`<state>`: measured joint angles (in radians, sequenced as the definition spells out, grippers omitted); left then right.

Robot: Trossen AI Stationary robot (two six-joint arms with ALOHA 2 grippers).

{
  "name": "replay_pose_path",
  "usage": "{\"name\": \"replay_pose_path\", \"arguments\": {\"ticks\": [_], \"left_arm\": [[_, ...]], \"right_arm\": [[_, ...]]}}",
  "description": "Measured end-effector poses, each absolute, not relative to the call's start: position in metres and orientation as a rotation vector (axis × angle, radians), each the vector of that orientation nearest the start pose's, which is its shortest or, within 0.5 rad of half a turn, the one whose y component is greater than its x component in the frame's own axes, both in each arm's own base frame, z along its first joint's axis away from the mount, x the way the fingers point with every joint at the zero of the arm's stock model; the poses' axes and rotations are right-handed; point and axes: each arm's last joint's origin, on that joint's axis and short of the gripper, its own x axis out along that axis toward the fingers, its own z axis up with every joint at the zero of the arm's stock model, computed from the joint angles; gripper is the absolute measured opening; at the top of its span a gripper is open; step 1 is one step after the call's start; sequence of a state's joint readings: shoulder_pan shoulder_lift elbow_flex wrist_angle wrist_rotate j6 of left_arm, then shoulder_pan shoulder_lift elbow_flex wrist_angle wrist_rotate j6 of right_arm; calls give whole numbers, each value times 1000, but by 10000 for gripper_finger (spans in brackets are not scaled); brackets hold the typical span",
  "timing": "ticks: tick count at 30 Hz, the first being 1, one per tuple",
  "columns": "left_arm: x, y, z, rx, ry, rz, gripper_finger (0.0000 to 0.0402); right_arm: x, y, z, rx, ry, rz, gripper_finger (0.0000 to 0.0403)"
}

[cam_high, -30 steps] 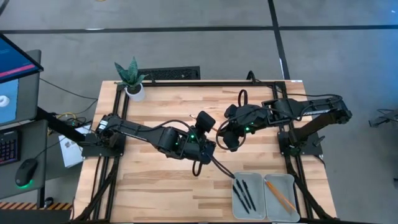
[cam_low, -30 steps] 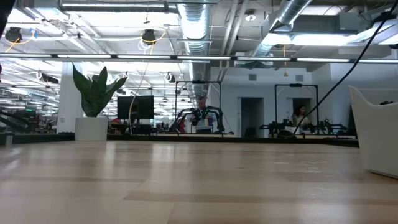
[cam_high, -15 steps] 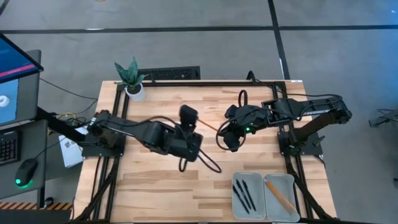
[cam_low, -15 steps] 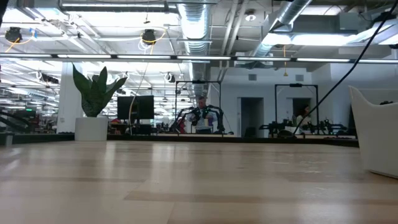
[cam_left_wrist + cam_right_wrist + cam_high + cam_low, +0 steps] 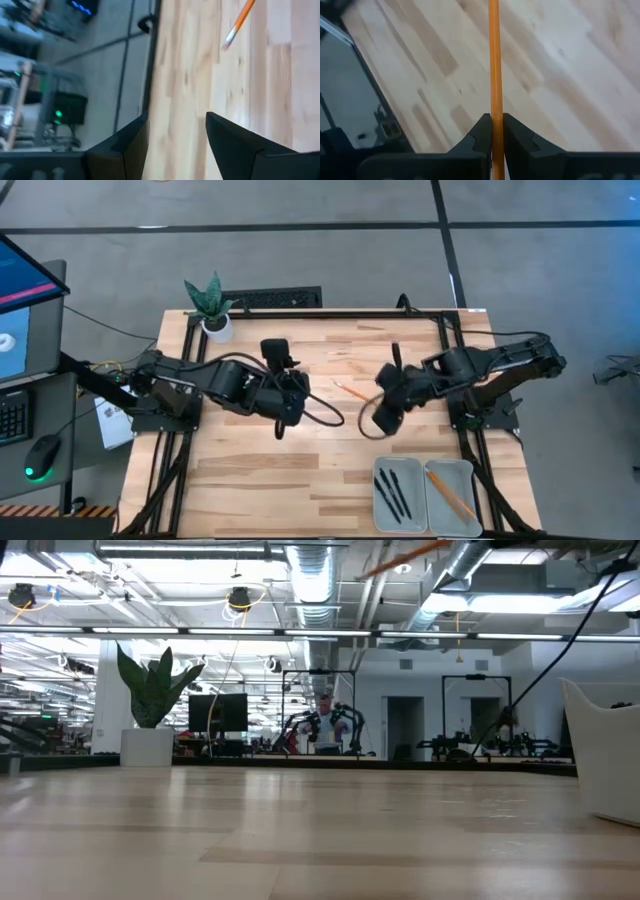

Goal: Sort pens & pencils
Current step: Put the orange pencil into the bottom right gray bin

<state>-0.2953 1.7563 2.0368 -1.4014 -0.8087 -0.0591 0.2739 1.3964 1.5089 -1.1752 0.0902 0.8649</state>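
Pencil [image 5: 493,60] now lifted — right hand [image 5: 493,131] clamped.

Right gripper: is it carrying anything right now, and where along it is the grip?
Yes. The right gripper is shut on an orange pencil, pinched near one end, with most of its length sticking out ahead. The left gripper is open and empty.

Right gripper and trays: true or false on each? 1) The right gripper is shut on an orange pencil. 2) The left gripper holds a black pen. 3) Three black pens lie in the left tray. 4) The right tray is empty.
1) True: the right gripper is shut on an orange pencil.
2) False: the left gripper is open and holds nothing.
3) True: three black pens lie in the left tray.
4) False: the right tray holds one orange pencil.
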Motion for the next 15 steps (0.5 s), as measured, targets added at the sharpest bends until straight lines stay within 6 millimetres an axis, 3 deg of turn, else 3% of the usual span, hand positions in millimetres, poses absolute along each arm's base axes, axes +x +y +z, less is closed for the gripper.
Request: {"name": "replay_pose_path", "arguments": {"ticks": [9, 15], "left_arm": [[331, -58, 355, 484, 1106, 500, 187], [347, -60, 328, 422, 1045, 448, 187]], "right_arm": [[205, 123, 361, 647, 1124, -453, 51], [166, 165, 359, 727, 1071, -525, 53]]}}
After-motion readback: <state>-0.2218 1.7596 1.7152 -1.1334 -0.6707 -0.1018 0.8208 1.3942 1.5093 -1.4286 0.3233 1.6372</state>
